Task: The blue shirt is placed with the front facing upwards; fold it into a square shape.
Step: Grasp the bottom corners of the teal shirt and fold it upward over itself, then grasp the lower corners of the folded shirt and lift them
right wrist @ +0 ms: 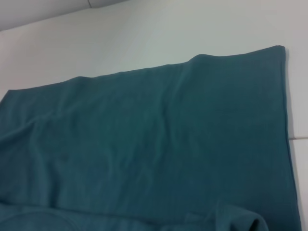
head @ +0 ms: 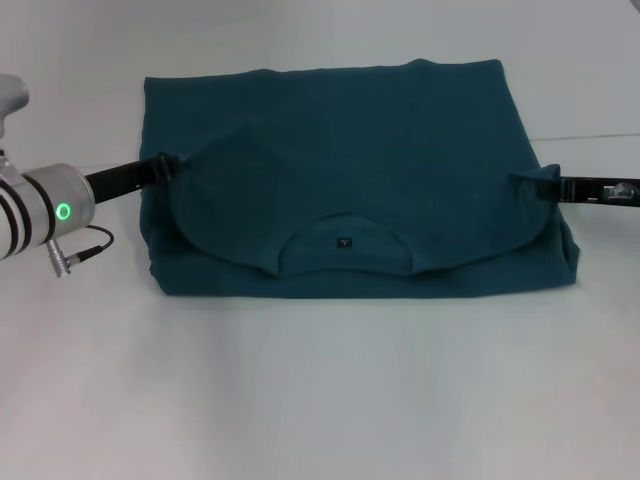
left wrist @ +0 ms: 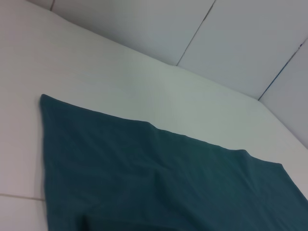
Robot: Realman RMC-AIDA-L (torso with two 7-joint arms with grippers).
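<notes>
Closest to the camera is bare white table (head: pixel 320 390). Just above it, in the middle of the frame, the blue shirt (head: pixel 350 130) lies folded over, with the neck label (head: pixel 345 241) facing up near the lower edge. The left gripper (head: pixel 165 167) comes in from the left and has pinched the fabric at that side. The right gripper (head: pixel 545 183) is doing the same on the right edge. Both wrist cams just show teal cloth and table.

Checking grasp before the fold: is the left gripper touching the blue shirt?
Touching. Head view shows the left gripper pinching the blue shirt at its edge, cloth puckered.
</notes>
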